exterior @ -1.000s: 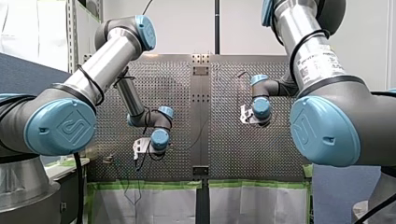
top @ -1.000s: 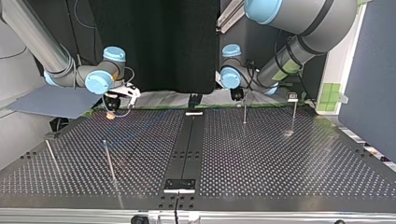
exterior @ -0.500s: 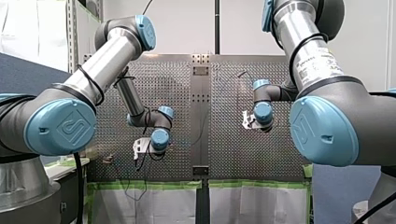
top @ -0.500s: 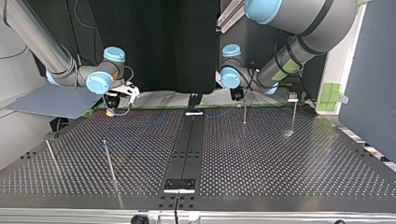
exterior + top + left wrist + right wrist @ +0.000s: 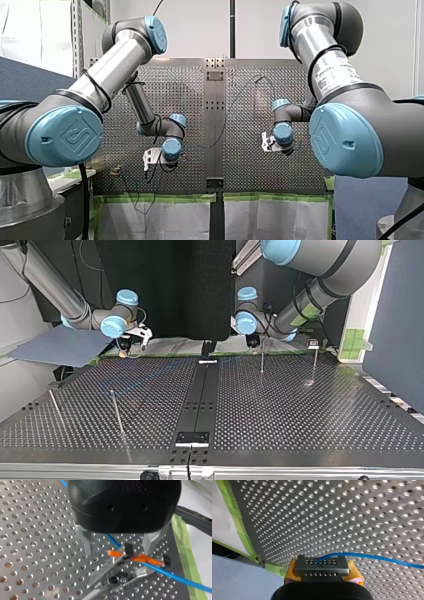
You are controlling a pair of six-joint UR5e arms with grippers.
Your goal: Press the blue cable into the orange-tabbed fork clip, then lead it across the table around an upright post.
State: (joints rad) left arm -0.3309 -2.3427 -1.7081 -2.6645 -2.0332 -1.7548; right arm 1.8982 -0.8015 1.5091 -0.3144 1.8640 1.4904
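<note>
1. My left gripper (image 5: 118, 548) hangs over the clip (image 5: 143, 559). Its metal fingers (image 5: 87, 542) are apart, one on each side of the orange tabs, and grip nothing.
2. The cable (image 5: 175, 576) passes between those fingers and lies across the clip at tab level. It looks seated or close to it, though the bite itself is too small to confirm.
3. My right gripper (image 5: 322, 566) is closed on the cable, which leaves its fingertips and runs off sideways, low over the table (image 5: 362, 517).
4. The cable runs from the clip out over the table to a far post, bends round it and comes back to my right gripper. In the top view that is from right of the middle to the left.
5. The lead falls to my right arm, since it alone holds the free run.
6. In the top view a near post (image 5: 262, 356) stands just beside the clip. A far post (image 5: 117, 412) stands well out from my right gripper, toward the camera.
7. My judgement is that the next move must draw the cable back from a post's far side toward the table edge nearest the arms so that it wraps. I cannot tell which post is meant.
</note>
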